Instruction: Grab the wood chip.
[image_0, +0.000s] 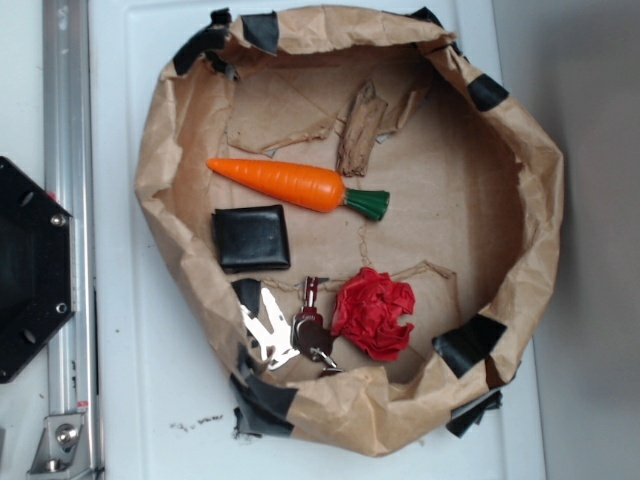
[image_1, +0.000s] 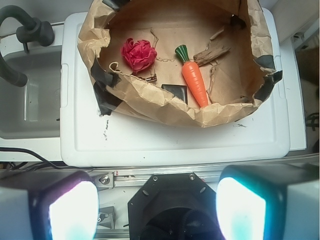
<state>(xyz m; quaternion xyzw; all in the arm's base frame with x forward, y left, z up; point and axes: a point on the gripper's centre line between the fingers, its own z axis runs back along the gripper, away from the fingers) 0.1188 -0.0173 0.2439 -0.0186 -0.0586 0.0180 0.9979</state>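
In the exterior view, a brown paper nest with black tape on its rim is sitting on a white worktop. The wood chip is lying near the far side of the nest floor, standing almost lengthwise just above the green top of the carrot, close to it but not clearly touching. A black wallet is resting just below the carrot, and a bunch of keys is lying beside a crumpled red paper ball near the front wall. The hand is not showing in this view. In the wrist view, the hand is hanging well back from the nest, over the worktop's near edge, and its two pale fingers are standing wide apart with nothing between them. The wood chip is lying just right of the carrot's green top, angled across the paper. The red paper ball is sitting to the left, and a corner of the wallet is peeking over the paper nest's near wall.
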